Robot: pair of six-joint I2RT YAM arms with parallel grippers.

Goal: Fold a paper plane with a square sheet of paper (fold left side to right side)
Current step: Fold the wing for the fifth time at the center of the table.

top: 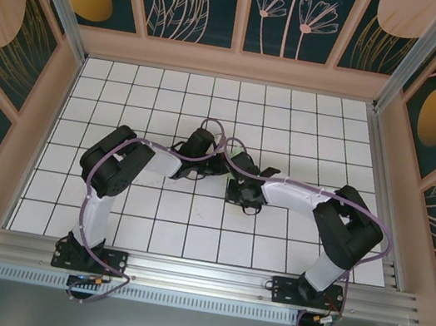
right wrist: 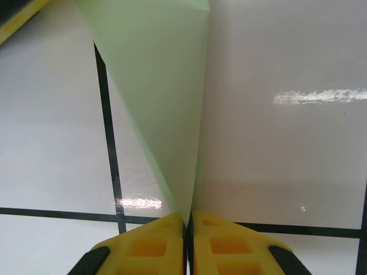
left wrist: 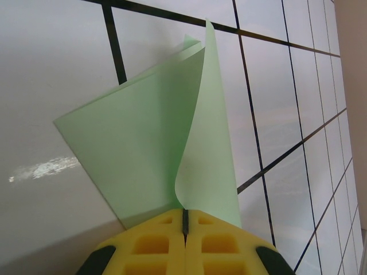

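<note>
One square sheet of paper (left wrist: pixel 155 143) stood curled above the tiled table (left wrist: pixel 51 69), pinched tight by the left gripper (left wrist: pixel 184 229), its low edge hidden inside the grip. The right gripper (right wrist: pixel 188 226) was part open around a corner, where the sheet's top was cut off.

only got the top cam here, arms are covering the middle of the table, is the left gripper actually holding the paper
observer: yes, the left wrist view has the left gripper shut on the square sheet of paper, with one layer curling up and over from the pinch.
operator: and the right one
observer: the right gripper is part open around a narrow tip, and the sheet widens as it rises away from the fingers.
</note>
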